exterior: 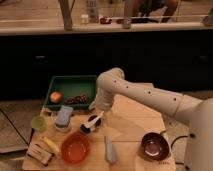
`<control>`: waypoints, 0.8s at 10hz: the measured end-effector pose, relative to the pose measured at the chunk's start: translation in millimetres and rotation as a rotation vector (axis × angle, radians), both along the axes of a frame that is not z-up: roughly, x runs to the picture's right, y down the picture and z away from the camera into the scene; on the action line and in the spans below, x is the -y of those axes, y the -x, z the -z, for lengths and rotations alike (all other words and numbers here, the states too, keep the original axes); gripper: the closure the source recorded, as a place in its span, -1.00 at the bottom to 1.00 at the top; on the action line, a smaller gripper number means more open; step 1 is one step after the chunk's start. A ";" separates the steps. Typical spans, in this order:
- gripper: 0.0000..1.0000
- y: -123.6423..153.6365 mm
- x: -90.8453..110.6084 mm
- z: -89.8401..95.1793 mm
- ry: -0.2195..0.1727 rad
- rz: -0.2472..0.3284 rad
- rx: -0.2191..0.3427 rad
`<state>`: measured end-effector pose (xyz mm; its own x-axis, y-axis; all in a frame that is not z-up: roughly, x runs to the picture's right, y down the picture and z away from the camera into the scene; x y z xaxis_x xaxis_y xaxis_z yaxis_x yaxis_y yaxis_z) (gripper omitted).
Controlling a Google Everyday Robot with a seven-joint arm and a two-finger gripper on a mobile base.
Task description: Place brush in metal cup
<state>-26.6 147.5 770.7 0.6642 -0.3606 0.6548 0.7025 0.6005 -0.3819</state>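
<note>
The small dark metal cup (87, 129) stands on the wooden table (130, 120), left of centre. The brush (94, 121), white with a dark head, leans tilted with its lower end in or at the cup and its handle pointing up to the right. My gripper (98, 108) hangs from the white arm just above the upper end of the brush handle. I cannot tell whether it touches the brush.
A green tray (75, 82) at the back left holds an orange fruit (55, 96) and dark bits (76, 99). An orange bowl (75, 148), a pale green cup (38, 123), a blue-grey block (63, 116), a grey-blue piece (110, 150) and a maroon bowl (154, 145) lie around.
</note>
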 end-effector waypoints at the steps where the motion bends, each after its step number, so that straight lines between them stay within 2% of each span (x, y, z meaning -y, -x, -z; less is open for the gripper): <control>1: -0.60 -0.5 0.9 0.9 -0.002 -0.003 0.000; 8: -0.60 2.0 -0.8 1.2 -0.004 -0.011 0.019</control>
